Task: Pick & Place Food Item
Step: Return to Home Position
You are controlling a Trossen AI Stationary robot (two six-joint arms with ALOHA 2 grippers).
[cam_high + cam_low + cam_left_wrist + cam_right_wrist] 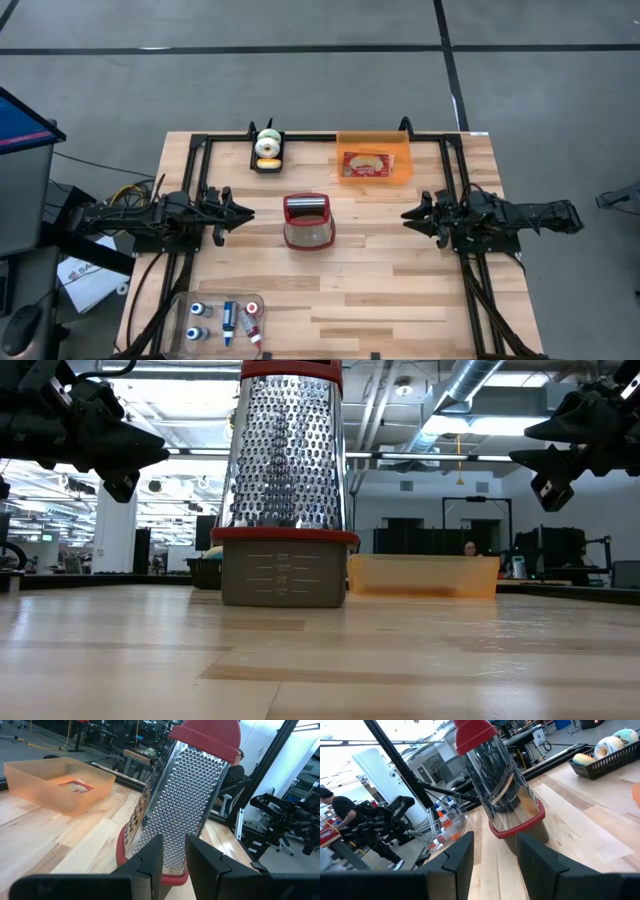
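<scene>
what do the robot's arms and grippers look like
The left arm and right arm are black, chunky and jointed, with black cables trailing from their bases. The left gripper and right gripper each end in two flat, angular black fingers. Small white labels show.

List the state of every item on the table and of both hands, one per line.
left hand: open, empty, raised left of the grater.
right hand: open, empty, raised right of the grater.
grater: upright on the table, untouched.
black bin: holds donuts.
orange bin: holds one packet, lying flat.
clear tray: holds small bottles.
</scene>
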